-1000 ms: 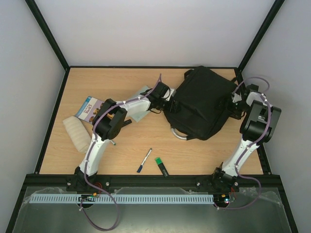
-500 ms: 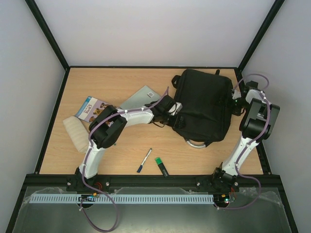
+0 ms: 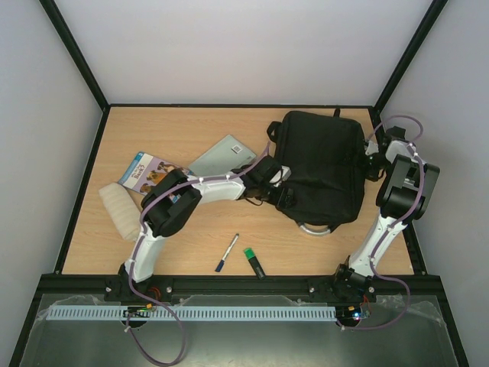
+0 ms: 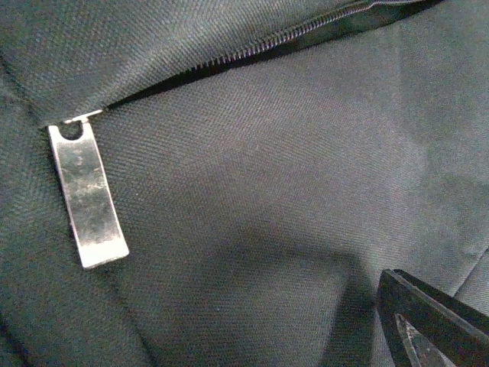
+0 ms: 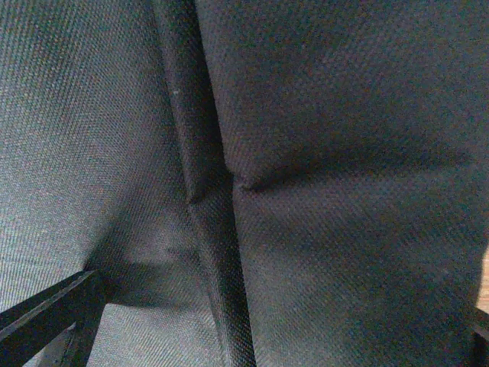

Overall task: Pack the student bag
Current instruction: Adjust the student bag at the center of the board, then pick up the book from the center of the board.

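The student bag (image 3: 321,164), a large black backpack, lies flat at the back right of the table, its silvery loop handle (image 3: 315,228) pointing toward the near edge. My left gripper (image 3: 279,189) is pressed against the bag's left side. In the left wrist view, black fabric fills the frame, with a metal zipper pull (image 4: 88,195) and a partly open zipper (image 4: 306,38). Only one finger (image 4: 432,321) shows, far off to the right, so the jaws stand open. My right gripper (image 3: 368,164) sits at the bag's right side, open over a fabric seam (image 5: 202,191).
Left of the bag lie a grey flat case (image 3: 220,157), a blue picture book (image 3: 145,170) and a white cloth pad (image 3: 121,210). Near the front edge are a pen (image 3: 227,252) and a green highlighter (image 3: 254,261). The frame's black posts border the table.
The bag has turned and slid toward the right and near side, its handle swinging right. The grey case is now uncovered. My left gripper followed the bag rightward; both grippers stayed open.
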Controlling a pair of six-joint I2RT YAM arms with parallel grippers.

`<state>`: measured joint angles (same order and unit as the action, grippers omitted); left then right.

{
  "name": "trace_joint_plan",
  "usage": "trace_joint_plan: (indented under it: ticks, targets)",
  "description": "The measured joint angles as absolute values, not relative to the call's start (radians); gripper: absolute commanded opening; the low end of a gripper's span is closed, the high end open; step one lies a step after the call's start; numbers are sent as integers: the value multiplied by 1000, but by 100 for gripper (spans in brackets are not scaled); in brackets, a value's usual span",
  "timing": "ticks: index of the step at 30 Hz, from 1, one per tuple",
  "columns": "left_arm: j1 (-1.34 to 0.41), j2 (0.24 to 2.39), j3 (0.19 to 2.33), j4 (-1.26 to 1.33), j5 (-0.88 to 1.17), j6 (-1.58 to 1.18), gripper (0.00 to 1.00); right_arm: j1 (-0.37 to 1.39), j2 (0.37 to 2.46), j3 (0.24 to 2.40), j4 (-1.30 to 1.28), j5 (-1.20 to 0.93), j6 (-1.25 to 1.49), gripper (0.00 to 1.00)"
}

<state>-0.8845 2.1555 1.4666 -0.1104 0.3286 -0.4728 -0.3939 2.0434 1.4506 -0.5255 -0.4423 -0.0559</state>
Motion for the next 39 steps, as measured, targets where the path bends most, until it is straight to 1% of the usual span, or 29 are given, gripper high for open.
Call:
trace_joint_plan:
  ticks: [7,13,22,26,28,32,39]
  targets:
    - [-898,2126,1435,-120,321,-485,99,-390,2042,1444,-524,-443,-56,100]
    - [-907,2074,1428,-221,301,-445,100,-389,1990,1412,-541,-416,-55,100]
    - [-844,1900,1440,-390,287,-376,99,-465,1757,1420,-619,-371,-73,99]
    - [-798,1857,1451,-439,279,-339,99,-456,1655,1426,-657,-368,-88,99]
    - [-760,1835,1452,-456,272,-326,99,-431,1610,1426,-673,-363,-93,100]
    - [-651,1810,1478,-487,270,-322,100,-311,1530,1426,-691,-373,-101,100]
    - [-524,1796,1525,-498,203,-350,99,-98,1446,1379,-691,-490,-97,97]
